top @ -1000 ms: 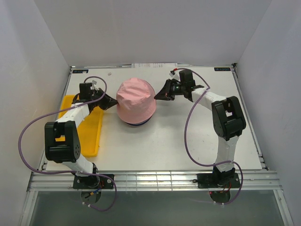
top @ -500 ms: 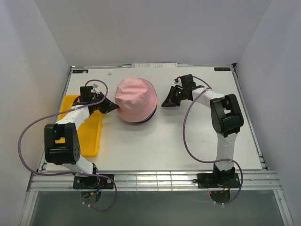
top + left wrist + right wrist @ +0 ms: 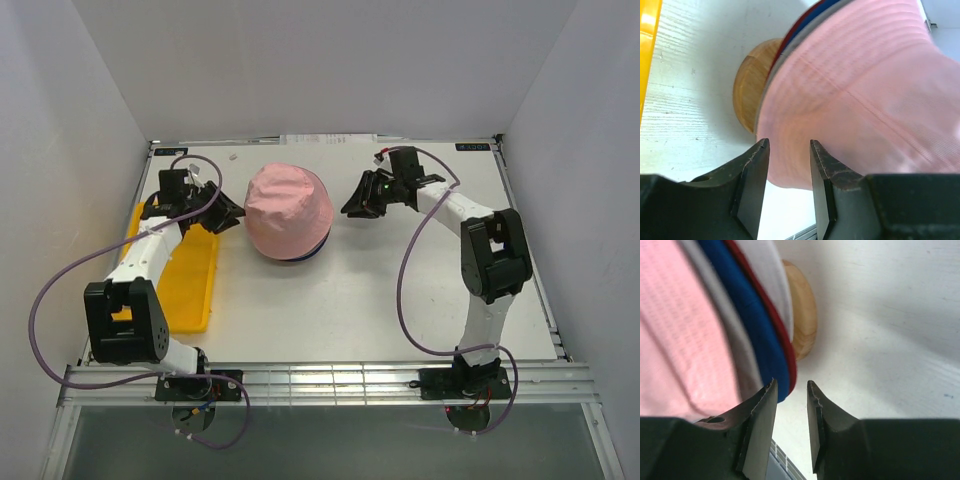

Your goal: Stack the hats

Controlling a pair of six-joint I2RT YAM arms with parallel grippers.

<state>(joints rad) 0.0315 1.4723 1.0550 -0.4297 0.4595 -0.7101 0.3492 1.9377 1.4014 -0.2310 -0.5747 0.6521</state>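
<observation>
The light pink hat [image 3: 289,208] sits on top of the stack in the middle of the table, over the wooden stand [image 3: 749,90]. Under its brim show the edges of the grey hat [image 3: 736,342], the navy blue hat [image 3: 756,322] and the dark red hat [image 3: 776,327]. My left gripper [image 3: 234,216] is just left of the pink brim, open, with nothing between its fingers [image 3: 752,170]. On the other side, my right gripper [image 3: 351,208] stands open a short way off the stacked brims and is empty.
A yellow tray [image 3: 188,280] lies along the table's left edge, under my left arm. The wooden stand's base [image 3: 802,310] shows below the brims on the right side. White walls close in the table on three sides.
Both grippers were shut at the pink hat's brim and have opened and let it go. The hat has settled lower on the stack. Both arms drew back slightly.
</observation>
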